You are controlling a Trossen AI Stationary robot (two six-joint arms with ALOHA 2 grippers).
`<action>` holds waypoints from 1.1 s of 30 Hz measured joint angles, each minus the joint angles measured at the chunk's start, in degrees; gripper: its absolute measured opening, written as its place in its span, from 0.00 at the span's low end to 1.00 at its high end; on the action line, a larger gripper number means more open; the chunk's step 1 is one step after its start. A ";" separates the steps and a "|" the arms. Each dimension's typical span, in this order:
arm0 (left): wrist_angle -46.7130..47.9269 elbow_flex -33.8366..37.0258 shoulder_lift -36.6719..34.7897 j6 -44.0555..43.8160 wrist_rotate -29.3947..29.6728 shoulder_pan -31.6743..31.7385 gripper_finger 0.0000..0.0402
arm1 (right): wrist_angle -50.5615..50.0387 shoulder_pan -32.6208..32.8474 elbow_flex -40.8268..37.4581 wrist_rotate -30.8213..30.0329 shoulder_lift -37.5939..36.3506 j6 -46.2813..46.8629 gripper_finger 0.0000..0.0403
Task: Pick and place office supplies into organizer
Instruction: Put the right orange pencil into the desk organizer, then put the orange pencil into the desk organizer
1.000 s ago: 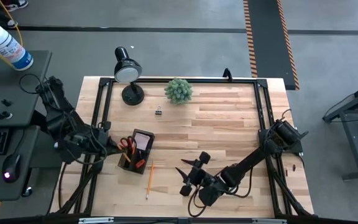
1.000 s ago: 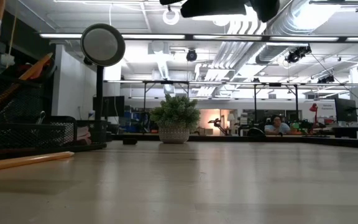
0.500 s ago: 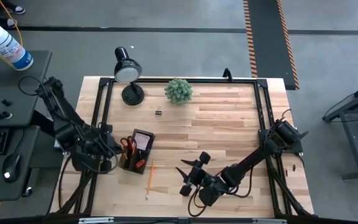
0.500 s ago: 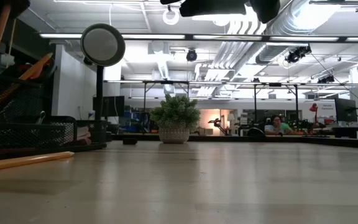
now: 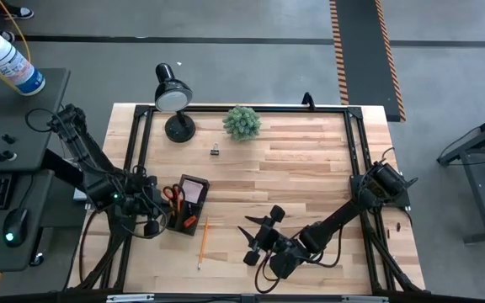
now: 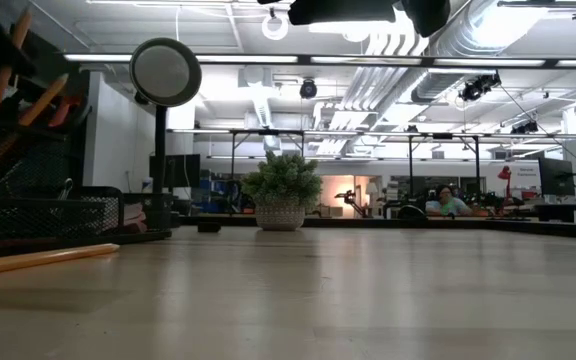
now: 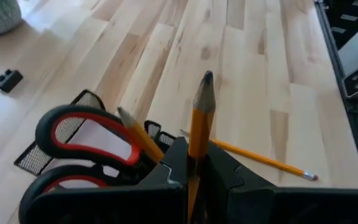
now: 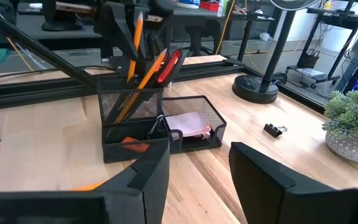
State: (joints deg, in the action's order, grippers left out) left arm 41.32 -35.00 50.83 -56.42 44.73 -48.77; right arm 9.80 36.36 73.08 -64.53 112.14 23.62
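Pale wood-plank table (image 5: 301, 168), grey concrete floor (image 5: 251, 59)

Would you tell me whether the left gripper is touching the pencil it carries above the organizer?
Touching. In the left wrist view the left gripper is shut on the pencil, its dark fingers pressed against the shaft.

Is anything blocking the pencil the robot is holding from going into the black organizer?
Nothing visible blocks it. The left gripper is shut on a pencil right beside the organizer. The scissors and another pencil already fill part of it, so the tall slot is crowded.
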 joint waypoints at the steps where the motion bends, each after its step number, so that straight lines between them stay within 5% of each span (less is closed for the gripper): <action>1: 0.02 0.30 0.02 -0.51 0.06 0.00 0.00 | 0.00 0.00 -0.02 0.00 0.00 0.00 0.39; 6: -0.90 0.47 0.00 -0.76 -0.38 0.00 0.04 | -0.01 0.00 0.00 0.02 0.01 -0.02 0.37; 20: -1.01 0.47 -0.16 -0.39 -0.57 0.00 0.33 | -0.07 0.00 0.00 0.09 0.00 0.39 0.37; 33: -2.84 -9.53 -4.23 14.83 6.94 0.00 0.36 | -0.13 0.00 -0.01 1.33 0.01 0.39 0.36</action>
State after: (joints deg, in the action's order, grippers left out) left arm 38.48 -44.52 46.59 -41.58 51.67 -48.77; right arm 9.67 36.36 73.07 -63.21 112.15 24.01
